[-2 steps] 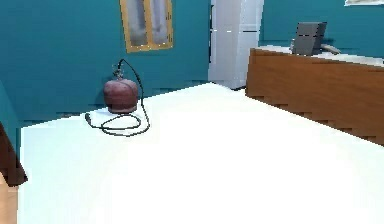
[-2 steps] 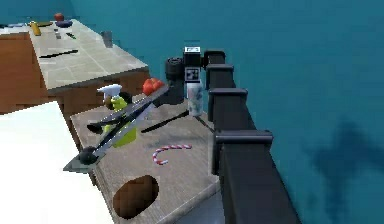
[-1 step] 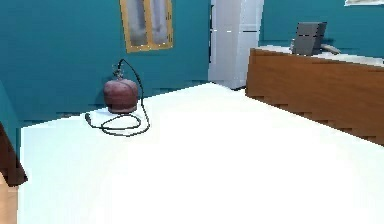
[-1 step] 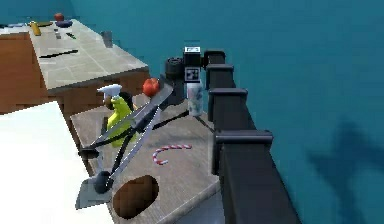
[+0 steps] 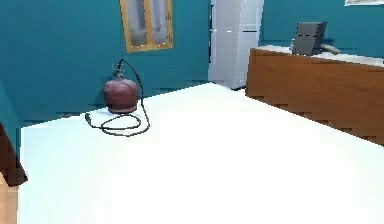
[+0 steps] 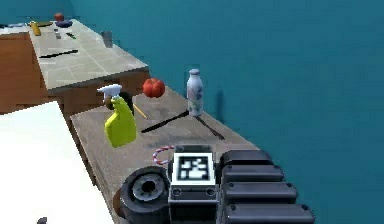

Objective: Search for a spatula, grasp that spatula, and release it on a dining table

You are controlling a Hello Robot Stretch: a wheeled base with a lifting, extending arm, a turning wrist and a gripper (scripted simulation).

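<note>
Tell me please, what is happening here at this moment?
A Stretch robot is searching for a spatula. Its arm reaches toward a wooden counter with a yellow spray bottle, a red fruit, a white bottle and a long dark utensil, maybe the spatula. Whether the fingers hold anything cannot be told.

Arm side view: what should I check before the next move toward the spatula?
1. Target found: a long dark utensil, likely the spatula, lies flat on the wooden counter. Ok.
2. Space around it: the yellow spray bottle, red fruit and pale bottle stand close by. Not ok.
3. Gripper lined up with the utensil: cannot tell.
4. Gripper free of any load: cannot tell.
5. Drop-off spot: cannot tell.
</note>
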